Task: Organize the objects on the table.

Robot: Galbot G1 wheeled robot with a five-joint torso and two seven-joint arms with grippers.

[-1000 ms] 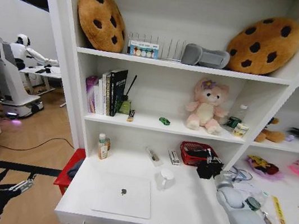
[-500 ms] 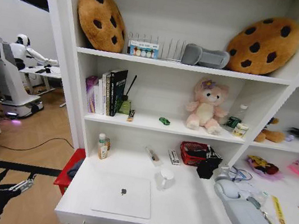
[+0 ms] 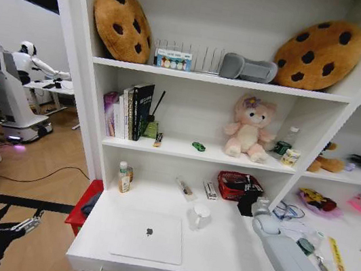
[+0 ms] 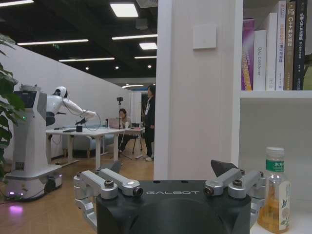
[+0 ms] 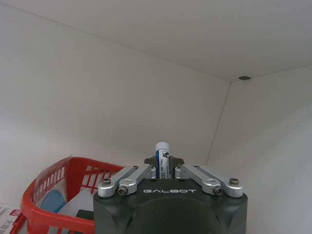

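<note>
I am holding the right gripper (image 3: 247,202) at centre-right of the head view, beside the red basket (image 3: 231,185), clamped on a blue-and-white pen (image 5: 162,158). Silver laptop (image 3: 149,236) is lying lower centre on the table (image 3: 230,253). Left gripper (image 3: 10,224) is hanging lower left, fingers spread.

2 cookie cushions (image 3: 122,23) lean on the top shelf. A pink plush bear (image 3: 249,128) sits one shelf down, right of a row of books (image 3: 127,109). A brown plush (image 3: 326,160), possibly another bear, lies farther right.
</note>
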